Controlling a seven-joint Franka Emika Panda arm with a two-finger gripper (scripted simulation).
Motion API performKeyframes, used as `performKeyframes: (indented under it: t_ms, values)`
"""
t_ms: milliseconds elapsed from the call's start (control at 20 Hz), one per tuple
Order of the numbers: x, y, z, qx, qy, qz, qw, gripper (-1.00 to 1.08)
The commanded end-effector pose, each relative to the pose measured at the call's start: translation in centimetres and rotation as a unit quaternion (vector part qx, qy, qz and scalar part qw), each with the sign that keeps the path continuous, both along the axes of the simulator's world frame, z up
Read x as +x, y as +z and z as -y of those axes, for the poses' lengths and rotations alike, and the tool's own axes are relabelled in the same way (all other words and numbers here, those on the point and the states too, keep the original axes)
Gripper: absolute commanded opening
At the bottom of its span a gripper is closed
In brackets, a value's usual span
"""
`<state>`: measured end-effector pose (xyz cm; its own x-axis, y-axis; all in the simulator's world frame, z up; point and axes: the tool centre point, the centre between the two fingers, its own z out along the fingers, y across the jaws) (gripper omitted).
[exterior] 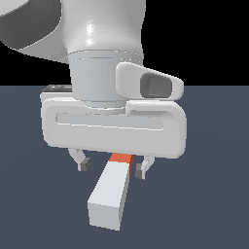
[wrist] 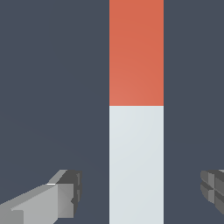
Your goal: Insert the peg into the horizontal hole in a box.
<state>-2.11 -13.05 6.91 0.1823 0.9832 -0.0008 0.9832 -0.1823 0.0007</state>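
The peg (exterior: 113,193) lies flat on the dark floor, its pale grey-white end toward the camera and its orange-red end under the hand. In the wrist view the peg (wrist: 136,131) runs straight through the picture, orange-red part (wrist: 136,52) and white part meeting mid-frame. My gripper (exterior: 113,168) hangs just above it, open, one finger (exterior: 84,164) on each side of the bar with gaps to both. The wrist view shows the gripper (wrist: 142,194) straddling the white part without touching it. The box and its hole are out of view.
The arm's large white hand body (exterior: 114,129) fills the middle of the exterior view and hides what lies behind it. Dark grey floor (exterior: 209,204) surrounds the peg.
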Motion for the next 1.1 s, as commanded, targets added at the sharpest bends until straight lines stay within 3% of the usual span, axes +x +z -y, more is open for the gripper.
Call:
performKeyframes:
  t_ms: [0, 600, 650, 1050]
  values:
    - [0.0, -0.7, 0.0, 0.0, 0.0, -0.001, 1.0, 1.0]
    - [0.0, -4.7, -0.1, 0.0, 0.001, 0.0, 1.0, 1.0]
    - [0.0, -4.7, -0.1, 0.0, 0.001, 0.0, 1.0, -1.0]
    - [0.0, -4.7, -0.1, 0.0, 0.001, 0.0, 1.0, -1.0]
